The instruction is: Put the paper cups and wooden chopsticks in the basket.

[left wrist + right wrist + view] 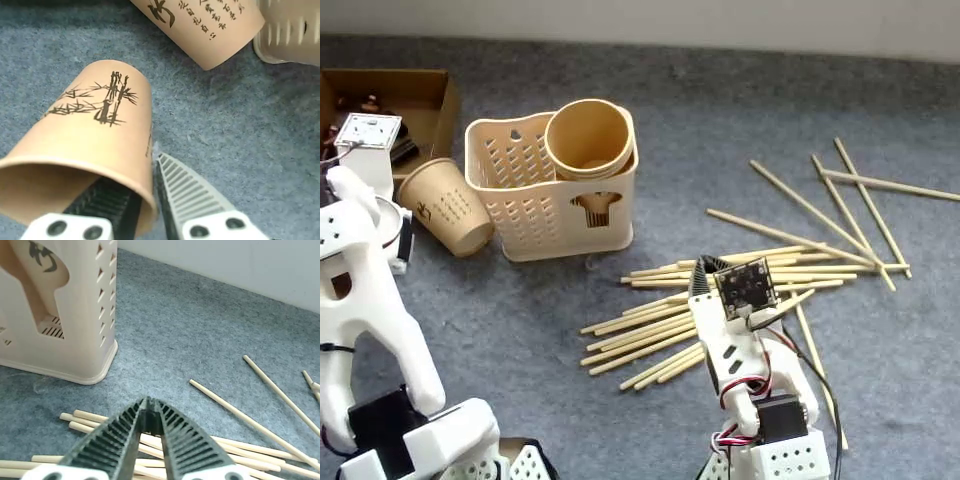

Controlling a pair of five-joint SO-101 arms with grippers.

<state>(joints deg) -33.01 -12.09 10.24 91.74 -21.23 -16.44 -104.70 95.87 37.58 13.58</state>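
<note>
1. The bamboo cup point(95, 130) is tan paper with a dark bamboo sprig printed on its side. Its open mouth faces the left pincer point(145, 185) and its base points away.
2. That pincer pinches the cup's wall, one finger inside the mouth and the ribbed finger point(185, 192) outside. The cup hangs over the grey desk point(770, 110).
3. Near it the lettered cup point(445, 207) lies on its side, its long axis from 10 to 4 o'clock, touching the basket point(520, 215) at the basket's 9 o'clock side.
4. The stacked cups point(588, 140) stand upright, mouths up, in the basket's 3 o'clock end.
5. The chopstick pile point(640, 318) is pale wood at the basket's 4 o'clock, its sticks lying roughly from 8 to 2 o'clock.
6. The loose chopsticks point(810, 211) at the pile's 2 o'clock run mostly from 10 to 4 o'clock.
7. The right pincer point(149, 405) is pressed together at the tips above the pile.
8. A cardboard box point(420, 90) sits at the basket's 10 o'clock.
</note>
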